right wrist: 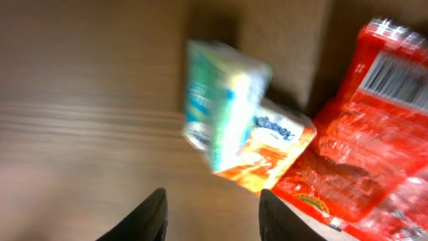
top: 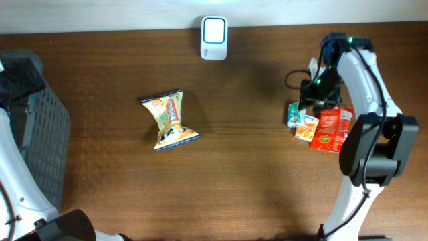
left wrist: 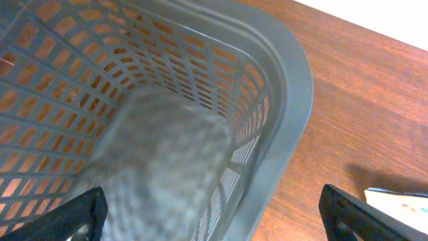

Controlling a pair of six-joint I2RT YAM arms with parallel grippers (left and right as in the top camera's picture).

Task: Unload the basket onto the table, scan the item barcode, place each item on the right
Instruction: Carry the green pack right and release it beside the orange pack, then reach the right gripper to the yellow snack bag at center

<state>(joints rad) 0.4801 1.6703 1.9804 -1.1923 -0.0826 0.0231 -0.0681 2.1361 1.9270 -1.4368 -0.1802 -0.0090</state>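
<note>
Right claw (right wrist: 212, 217) parted and empty above crowded packs near the brown wooden worktop's (top: 234, 167) right edge.
Teal-and-white tissue pack (right wrist: 224, 100) touched orange tissue pack (right wrist: 274, 157); closing might pinch both, or hide the barcode from the white box scanner (top: 214, 38).

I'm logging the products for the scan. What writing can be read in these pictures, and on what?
"Kleenex": on the orange tissue pack.
Red packet: barcode shows, digits and print blurred.
Teal pack: print blurred.
Yellow snack bag: print too small.
</note>
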